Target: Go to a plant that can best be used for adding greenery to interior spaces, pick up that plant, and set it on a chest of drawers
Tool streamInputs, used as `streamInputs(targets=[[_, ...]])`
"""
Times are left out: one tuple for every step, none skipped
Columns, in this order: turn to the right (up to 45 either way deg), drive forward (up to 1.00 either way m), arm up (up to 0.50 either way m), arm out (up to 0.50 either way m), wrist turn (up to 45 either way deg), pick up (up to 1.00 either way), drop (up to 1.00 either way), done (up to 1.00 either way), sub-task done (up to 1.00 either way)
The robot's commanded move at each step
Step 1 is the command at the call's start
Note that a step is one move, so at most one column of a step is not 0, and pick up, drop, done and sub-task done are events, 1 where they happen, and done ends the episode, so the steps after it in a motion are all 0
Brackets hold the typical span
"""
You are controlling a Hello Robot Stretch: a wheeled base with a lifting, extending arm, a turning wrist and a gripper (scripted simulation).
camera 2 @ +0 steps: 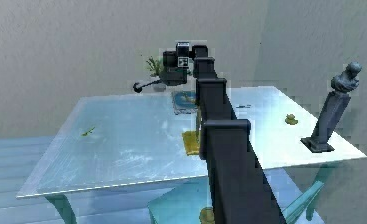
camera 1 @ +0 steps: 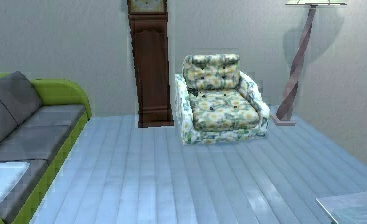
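Statue [camera 2: 336,105] on glass table [camera 2: 111,150], arm [camera 2: 216,120] stretched across; spiky green plant [camera 2: 151,66] near gripper [camera 2: 143,86], hold impossible to tell.

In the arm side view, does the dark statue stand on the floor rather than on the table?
No, the dark statue stands upright on the pale table, near the tabletop's right end.

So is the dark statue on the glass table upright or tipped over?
Upright. The statue stands on its flat base near the right edge of the table, body rising off the glass, not lying on it.
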Motion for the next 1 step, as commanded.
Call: streamInputs(targets=[[0.0,0.00,0.00,0.00,-45.0,0.00,0.00,0.00,0.00]])
